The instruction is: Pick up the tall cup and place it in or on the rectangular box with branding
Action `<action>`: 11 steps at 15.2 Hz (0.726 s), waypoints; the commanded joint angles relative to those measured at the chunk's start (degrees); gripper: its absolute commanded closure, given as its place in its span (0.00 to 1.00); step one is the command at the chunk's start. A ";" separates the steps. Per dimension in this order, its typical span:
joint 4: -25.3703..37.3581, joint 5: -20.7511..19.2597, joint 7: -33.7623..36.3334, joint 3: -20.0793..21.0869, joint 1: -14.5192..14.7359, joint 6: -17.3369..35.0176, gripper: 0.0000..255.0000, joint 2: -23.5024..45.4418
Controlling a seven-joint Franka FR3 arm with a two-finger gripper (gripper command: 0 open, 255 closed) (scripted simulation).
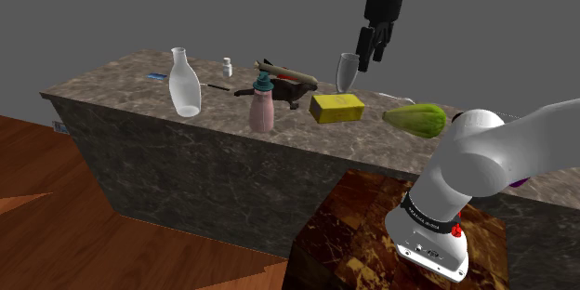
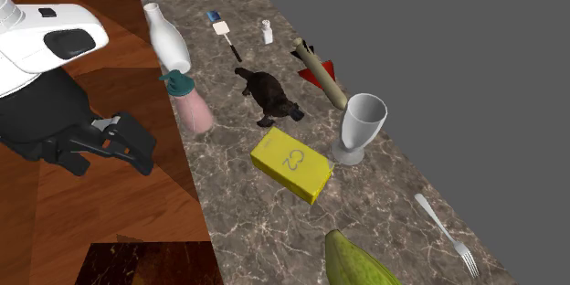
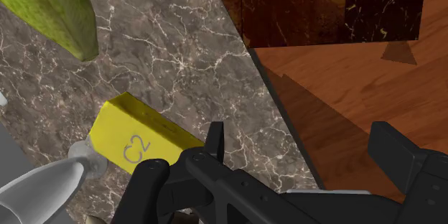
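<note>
The tall cup (image 1: 346,71) is a pale stemmed glass standing upright on the marble counter (image 1: 139,79), just behind the yellow rectangular box (image 1: 337,107). That box lies flat and carries a "C2" mark (image 2: 292,159). My gripper (image 1: 369,56) hangs in the air above the counter, slightly to the shoulder view's right of the cup, and it is open with nothing between its fingers. In the wrist view the gripper (image 3: 301,147) looks down past the counter's front edge, with the box (image 3: 140,140) and the cup (image 3: 50,187) off to the side of one finger (image 3: 215,142).
A green vegetable (image 1: 415,119) lies right of the box, and a fork (image 2: 448,233) rests behind it. A pink spray bottle (image 1: 262,102), a white bottle (image 1: 184,82), a brown animal figure (image 2: 269,96) and a small white bottle (image 1: 227,67) stand further left. Wooden floor (image 3: 344,79) lies below the front edge.
</note>
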 commanded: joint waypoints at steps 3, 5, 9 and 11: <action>0.31 -1.55 -2.36 -2.40 -0.73 2.28 0.00 2.15; 0.91 -2.92 -4.69 -4.78 -1.38 4.56 0.00 4.58; 2.97 -4.93 -9.33 -9.44 -2.43 9.06 0.00 10.18; 4.44 -5.53 -11.68 -11.73 -2.80 11.23 0.00 13.32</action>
